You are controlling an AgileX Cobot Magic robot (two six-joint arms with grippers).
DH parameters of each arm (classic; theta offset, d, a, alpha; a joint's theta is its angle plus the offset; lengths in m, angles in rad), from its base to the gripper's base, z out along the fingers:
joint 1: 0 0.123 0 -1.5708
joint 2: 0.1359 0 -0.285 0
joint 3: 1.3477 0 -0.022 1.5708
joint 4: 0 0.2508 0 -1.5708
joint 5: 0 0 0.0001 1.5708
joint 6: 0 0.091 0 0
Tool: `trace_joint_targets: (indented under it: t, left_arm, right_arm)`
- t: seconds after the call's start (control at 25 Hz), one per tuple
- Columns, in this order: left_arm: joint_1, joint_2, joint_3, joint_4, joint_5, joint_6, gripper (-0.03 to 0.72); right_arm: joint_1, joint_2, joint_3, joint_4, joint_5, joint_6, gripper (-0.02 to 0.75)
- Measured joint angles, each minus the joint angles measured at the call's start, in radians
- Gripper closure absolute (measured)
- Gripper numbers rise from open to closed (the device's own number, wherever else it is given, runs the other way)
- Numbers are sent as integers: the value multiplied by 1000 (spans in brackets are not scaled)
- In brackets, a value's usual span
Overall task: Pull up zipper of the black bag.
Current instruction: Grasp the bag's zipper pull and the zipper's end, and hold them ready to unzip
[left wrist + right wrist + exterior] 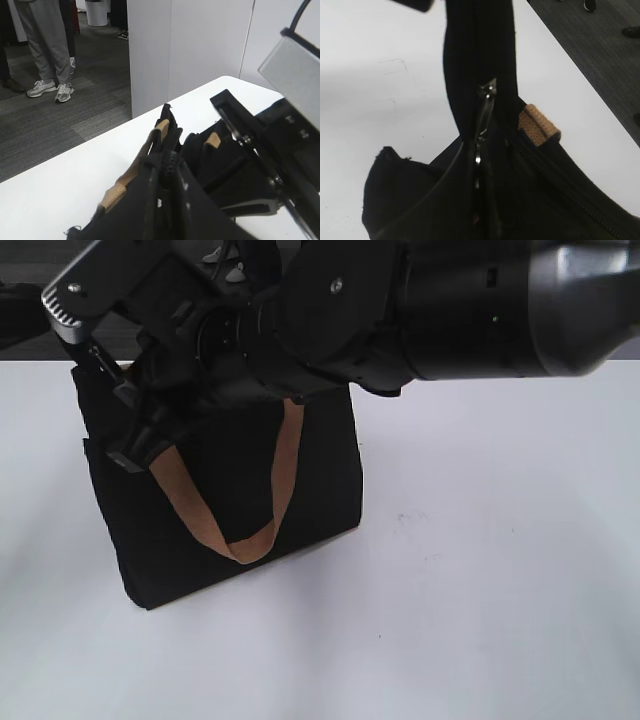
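While the large black fabric bag [230, 510] stood upright on the white table [480, 590], its zipper's silvery metal pull [484, 117] was pinched shut between the right gripper [480, 165] fingertips. The left gripper [135, 435] was closed. The pull had only just been gripped; steady travel along the zip line was called for next.

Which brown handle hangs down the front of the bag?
The long tan handle looping down the black bag's front side; the other handle shows only a short stub beside the zipper.

The black bag [320, 480] is matt cloth with woven tan webbing handles [285, 475]. Its zipper [485, 110] pull is shiny metal. The bench [500, 590] is smooth, matt white.
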State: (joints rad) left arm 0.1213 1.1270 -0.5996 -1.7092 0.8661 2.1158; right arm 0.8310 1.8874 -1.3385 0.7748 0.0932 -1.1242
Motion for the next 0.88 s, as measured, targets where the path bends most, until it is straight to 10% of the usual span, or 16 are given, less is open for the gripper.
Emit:
trace_joint_targets:
  t: [0.32,0.88]
  left_arm:
    - [0,-17,0,152,0,-28,654]
    - [0,-138,0,657,-189,-470,655]
  right_arm:
    - [0,-9,0,0,0,-12,738]
    - [-1,-12,0,0,0,-209,738]
